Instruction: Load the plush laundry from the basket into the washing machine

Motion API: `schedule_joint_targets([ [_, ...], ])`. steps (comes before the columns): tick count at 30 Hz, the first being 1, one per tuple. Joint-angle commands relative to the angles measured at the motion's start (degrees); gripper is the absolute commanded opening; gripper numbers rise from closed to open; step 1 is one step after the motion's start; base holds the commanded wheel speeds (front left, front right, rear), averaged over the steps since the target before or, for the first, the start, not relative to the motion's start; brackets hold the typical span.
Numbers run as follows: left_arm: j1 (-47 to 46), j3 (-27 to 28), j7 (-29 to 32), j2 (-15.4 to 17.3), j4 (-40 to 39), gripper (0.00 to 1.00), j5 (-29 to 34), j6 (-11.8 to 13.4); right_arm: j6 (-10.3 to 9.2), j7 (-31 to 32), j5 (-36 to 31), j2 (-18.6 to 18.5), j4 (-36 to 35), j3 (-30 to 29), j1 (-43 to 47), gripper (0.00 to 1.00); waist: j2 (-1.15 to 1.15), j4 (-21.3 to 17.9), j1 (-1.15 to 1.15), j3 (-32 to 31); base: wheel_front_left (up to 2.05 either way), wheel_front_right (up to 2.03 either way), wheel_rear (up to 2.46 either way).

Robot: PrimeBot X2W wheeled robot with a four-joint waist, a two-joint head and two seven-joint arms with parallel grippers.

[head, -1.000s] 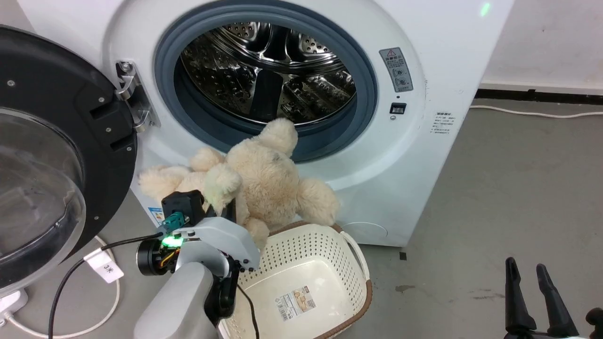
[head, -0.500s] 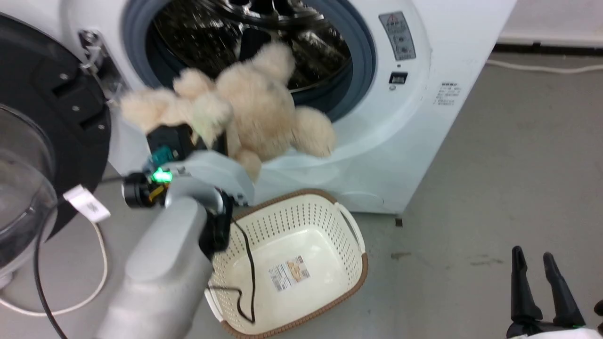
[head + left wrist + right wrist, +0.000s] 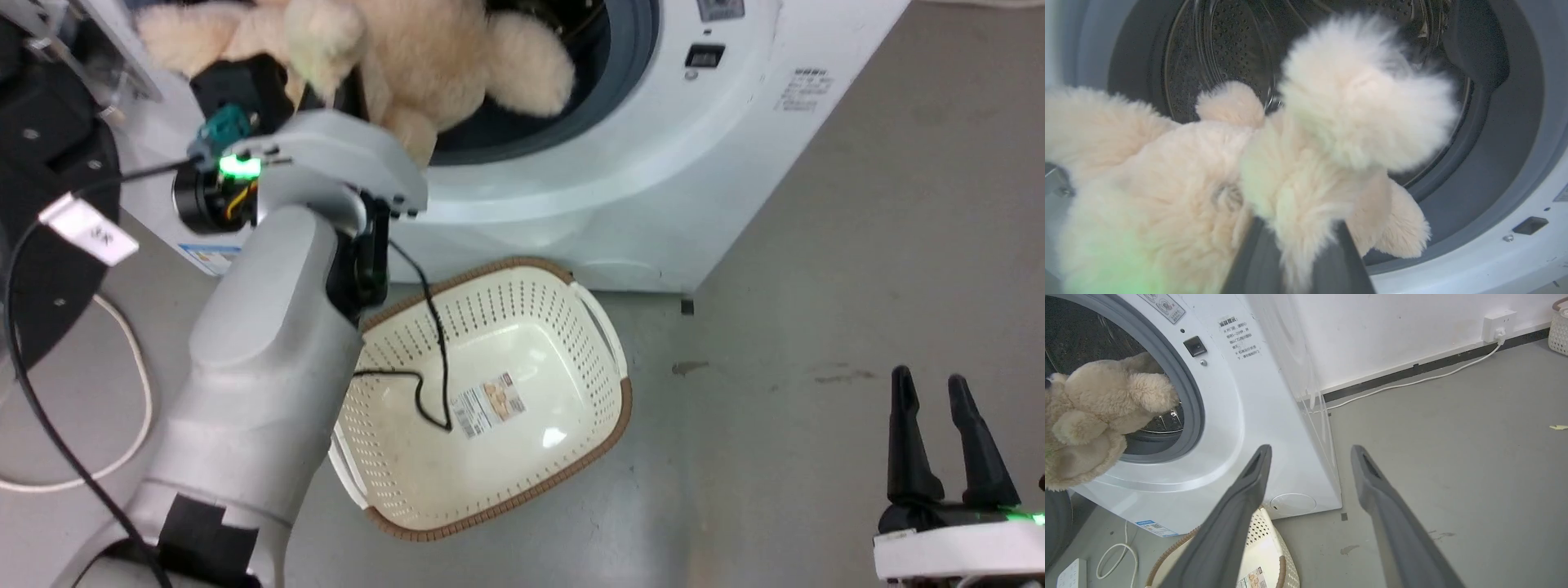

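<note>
We moved the plush laundry (image 3: 424, 49) with our left hand (image 3: 1296, 228) from just above the basket (image 3: 490, 523); it's now top-left of frame, at the washing machine (image 3: 653, 163) door ring. Head camera shifted too.

The cream, shaggy plush laundry (image 3: 1208, 175) is pinched between the 2 fingers of the left gripper (image 3: 1299, 223). Its lumpy limbs spread ahead of them, at the washing machine's (image 3: 637, 171) open grey-ringed mouth (steel drum beyond). The basket (image 3: 522, 310) stands upright on the floor below that gripper, its labelled bottom showing.
</note>
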Motion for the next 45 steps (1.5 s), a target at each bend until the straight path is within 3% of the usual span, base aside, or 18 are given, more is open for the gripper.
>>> schedule_joint_targets([
  [1,-1.78,0.28,-0.71,-0.43,0.18,0.00,-0.06,-0.37,0.05,0.09,-0.24,-0.09,-0.36,0.19,-0.91,1.00,0.00,-0.61,-0.01,1.84,0.00,0.00,0.00],
  [10,-8.24,1.00,-1.16,-0.46,3.52,0.00,1.17,-0.90,0.05,-0.12,0.03,-0.09,-0.39,1.57,-3.65,1.00,0.00,-4.04,-0.01,6.89,0.00,0.00,0.00],
  [22,-20.90,0.53,-1.28,3.84,5.31,0.00,6.07,-1.53,0.05,-1.47,1.42,-0.09,0.34,2.34,-6.11,1.00,0.00,-8.23,-0.01,15.09,0.00,0.00,0.00],
  [45,-35.42,-0.07,0.03,10.65,7.02,0.00,9.98,-1.40,0.05,-2.09,2.19,-0.09,-0.01,4.54,-6.64,1.00,0.00,-14.50,-0.01,23.82,0.00,0.00,0.00],
])
